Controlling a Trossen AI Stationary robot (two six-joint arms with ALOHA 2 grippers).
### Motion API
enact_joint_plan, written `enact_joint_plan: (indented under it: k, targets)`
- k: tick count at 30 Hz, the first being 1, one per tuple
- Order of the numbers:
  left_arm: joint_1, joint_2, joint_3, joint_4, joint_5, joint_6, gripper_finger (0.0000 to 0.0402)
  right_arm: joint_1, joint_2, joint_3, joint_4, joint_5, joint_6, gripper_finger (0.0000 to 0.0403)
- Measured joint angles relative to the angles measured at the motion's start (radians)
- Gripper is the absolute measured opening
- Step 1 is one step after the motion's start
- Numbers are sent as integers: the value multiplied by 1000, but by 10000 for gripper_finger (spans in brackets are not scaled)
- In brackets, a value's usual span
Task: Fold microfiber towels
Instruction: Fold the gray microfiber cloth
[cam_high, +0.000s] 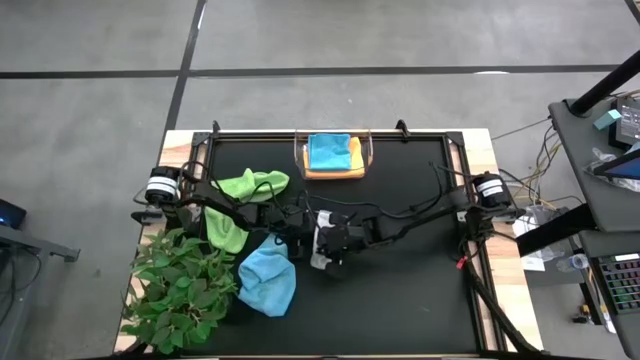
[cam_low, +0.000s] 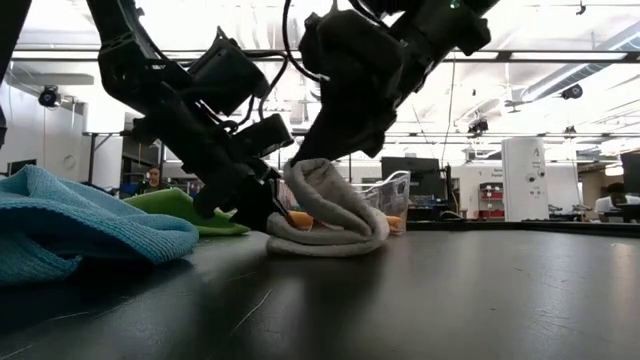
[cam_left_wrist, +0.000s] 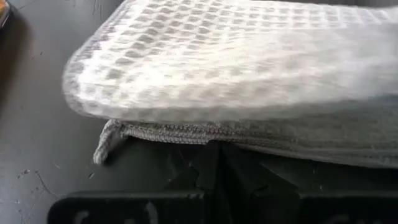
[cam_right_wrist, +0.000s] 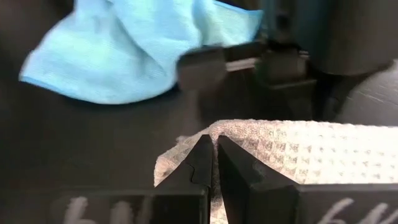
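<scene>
the plant (cam_high: 175, 290) sits at the tabletop's (cam_high: 400, 290) near left corner. the green towel (cam_high: 240, 205) lies just behind it, the light blue towel (cam_high: 268, 280) just to its right. right of those, mid-tabletop, lies the white towel (cam_high: 322, 245), doubled over in a loose fold. the left tool (cam_high: 297, 228) is clamped tight at the white towel's left edge, pinching its hem. the right tool (cam_high: 335, 250) is closed narrow at the white towel's right side, its tips on the cloth. behind the white towel, at the far edge, a clear bin (cam_high: 334, 160) holds a teal towel (cam_high: 328, 151) on an orange towel (cam_high: 352, 160).
</scene>
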Motion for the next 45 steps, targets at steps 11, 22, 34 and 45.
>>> enact_joint_plan:
  k: [11, 22, 34, 45]
  targets:
    - [0, 0, -3, 6, 6, -20, 0, -14, 101, 50, 42, -36, -34, 9]
    - [-1, -103, -9, -116, 10, -22, 0, -30, 110, 51, 55, -13, -9, 81]
    - [-1, -221, -4, -168, 3, -47, 0, -31, 51, 60, 24, -13, -116, 149]
    - [-57, -280, -4, -165, 55, -57, 0, -41, -133, -44, -97, 81, -191, 79]
